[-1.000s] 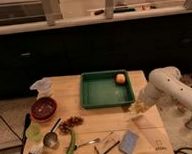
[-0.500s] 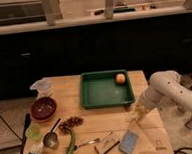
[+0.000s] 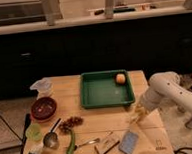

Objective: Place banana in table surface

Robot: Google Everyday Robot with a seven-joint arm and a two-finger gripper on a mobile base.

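While the gripper (image 3: 138, 114) hangs low just right of the green tray (image 3: 107, 101), the banana (image 3: 136, 115) sits under it on the table (image 3: 95, 124), though I cannot tell if it lets go.

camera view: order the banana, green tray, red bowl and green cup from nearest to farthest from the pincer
The pincer hangs low over the table's right side.
1. banana: right at the pincer, on the wood.
2. green tray: just up and left, table centre.
3. red bowl: far left side.
4. green cup: far left, near the front edge; a little farther than the bowl.
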